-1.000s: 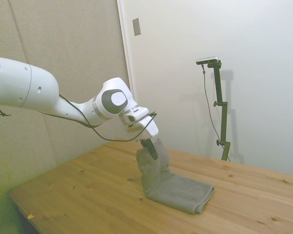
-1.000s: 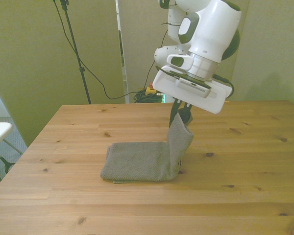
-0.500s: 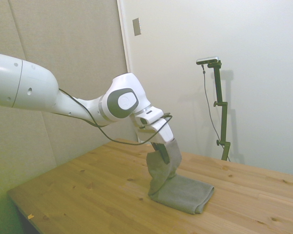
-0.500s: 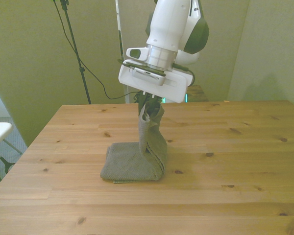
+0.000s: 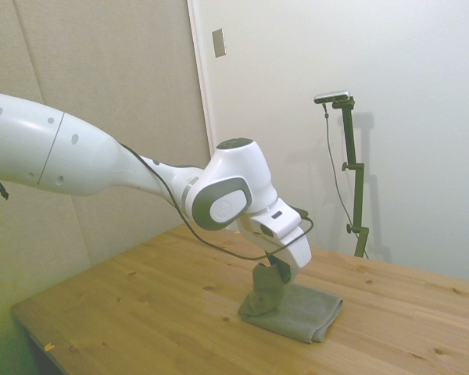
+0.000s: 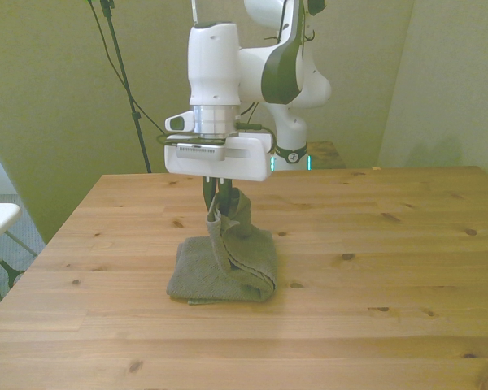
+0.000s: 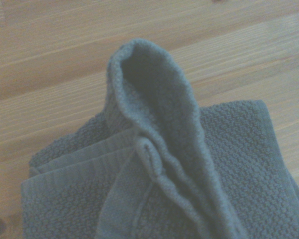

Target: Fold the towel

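The arm reaches low, its hand (image 6: 217, 201) pinching the towel's (image 6: 197, 275) raised edge above the table (image 6: 390, 268).

A knotty pine tabletop (image 6: 407, 268) fills the foreground. Behind it stand plain, pale yellowish walls (image 6: 49, 97). A small grey wall plate (image 5: 219, 42) sits high above the tabletop beside a white corner trim (image 5: 201, 94).

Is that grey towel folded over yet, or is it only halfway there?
Halfway. The tool pinches one end of the towel and holds it raised above the rest, which lies flat on the wooden table.
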